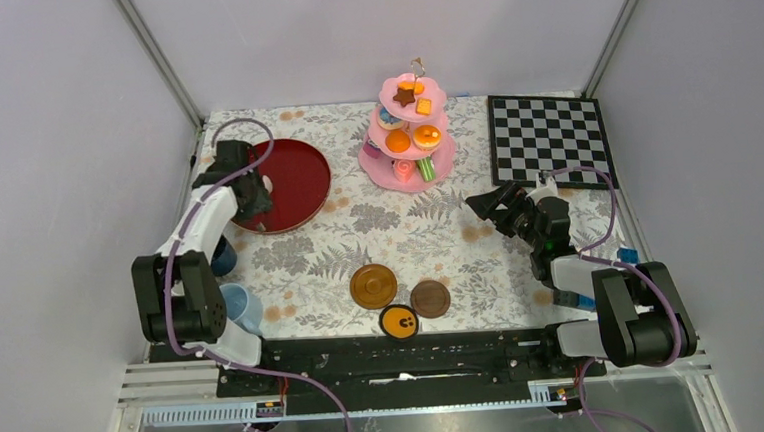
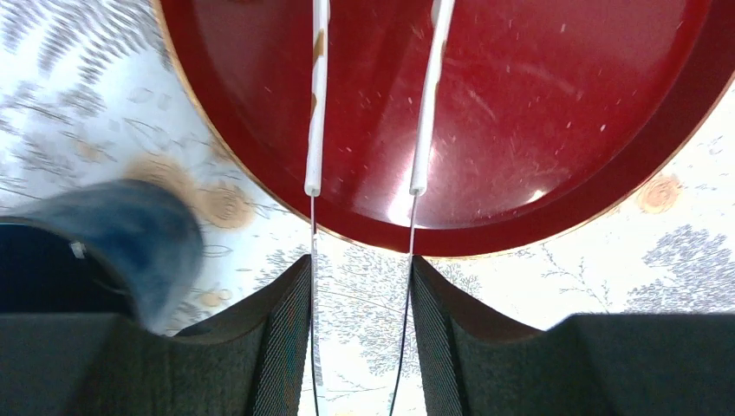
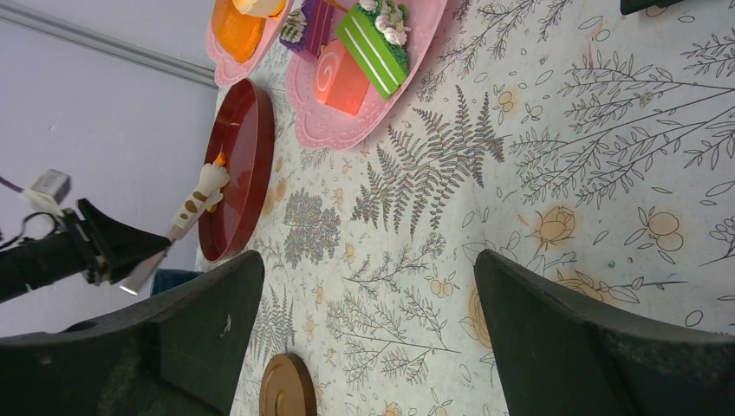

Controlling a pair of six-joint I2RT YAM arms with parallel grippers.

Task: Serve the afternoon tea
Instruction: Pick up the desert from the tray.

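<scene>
Nearest the arm bases, well behind both sets of fingers: two brown round wood-look saucers (image 1: pixel 373 286) and a black-rimmed orange disc with a face (image 1: pixel 399 321), clustered between the arms. A light-blue cup (image 1: pixel 241 307) and a dark-blue cup (image 1: pixel 222 256) beside the left arm, behind its fingers. Further out, the left gripper (image 2: pixel 360 269) pinched partway on white two-pronged tongs with brown spots (image 2: pixel 316 95). Prongs straight ahead of the fingers, long axis running across a round dark-red lacquer tray (image 2: pixel 563 113), tips over its middle. Roughly level with it, the right gripper (image 3: pixel 368 269) spread wide and holding nothing, above the floral tablecloth (image 3: pixel 563 173). Farthest, a pink three-tier scalloped cake stand (image 3: pixel 347 130) loaded with small toy pastries (image 3: pixel 373 48): ahead and left of the right fingers, off to the right of the left fingers, beyond the tray's rim. Judged nearer the right gripper, and reachable by the tongs only after a rightward swing. Black-and-white chessboard (image 1: pixel 549 136) ahead-right of the right fingers.
</scene>
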